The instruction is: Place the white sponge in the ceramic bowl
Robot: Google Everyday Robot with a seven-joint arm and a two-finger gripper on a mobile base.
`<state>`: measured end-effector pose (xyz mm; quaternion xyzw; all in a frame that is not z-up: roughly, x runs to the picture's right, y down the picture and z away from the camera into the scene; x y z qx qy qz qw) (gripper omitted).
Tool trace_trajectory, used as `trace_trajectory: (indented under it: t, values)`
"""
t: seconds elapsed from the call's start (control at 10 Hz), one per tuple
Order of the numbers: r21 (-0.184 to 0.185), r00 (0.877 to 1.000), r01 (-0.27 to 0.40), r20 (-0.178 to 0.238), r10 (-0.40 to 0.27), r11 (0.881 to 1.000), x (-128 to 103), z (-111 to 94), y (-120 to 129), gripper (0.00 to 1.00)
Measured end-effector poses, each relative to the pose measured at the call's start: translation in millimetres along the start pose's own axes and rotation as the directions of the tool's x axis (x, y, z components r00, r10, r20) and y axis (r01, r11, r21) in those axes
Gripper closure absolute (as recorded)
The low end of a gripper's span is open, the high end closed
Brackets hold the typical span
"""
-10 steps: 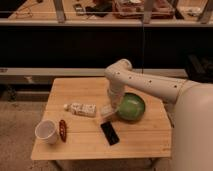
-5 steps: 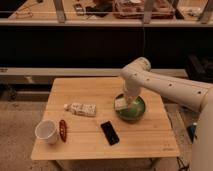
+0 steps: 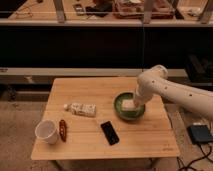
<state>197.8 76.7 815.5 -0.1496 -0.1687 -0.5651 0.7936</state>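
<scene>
The white sponge (image 3: 129, 104) sits inside the ceramic bowl (image 3: 120, 111), over its green interior, a pale block directly under the end of the robot's arm. The pincer (image 3: 133, 101) is down in the bowl right at the sponge; whether it is grasping or has released cannot be told. The white arm (image 3: 165, 87) curves in from the right edge, bending above the bowl's right side.

The bowl rests on the right half of the wooden tabletop (image 3: 90, 90). Left of it lies a white bottle (image 3: 82, 108) with dark label marks, on its side. A dark phone (image 3: 110, 132) lies flat nearer the front edge, between bottle and bowl. At the front left corner stands a white cup (image 3: 45, 131), with a small reddish-brown object (image 3: 63, 129) just beside it.
</scene>
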Motion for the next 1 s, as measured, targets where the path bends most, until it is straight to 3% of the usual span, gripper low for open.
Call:
trace_trajectory:
  t: [0.2, 1.0]
  values:
    - [0.066, 0.998, -0.058, 0.010, 0.058, 0.996, -4.8, 6.5, 11.3, 0.55]
    - [0.072, 0.998, -0.057, 0.011, 0.057, 0.996, -4.9, 6.7, 8.4, 0.55]
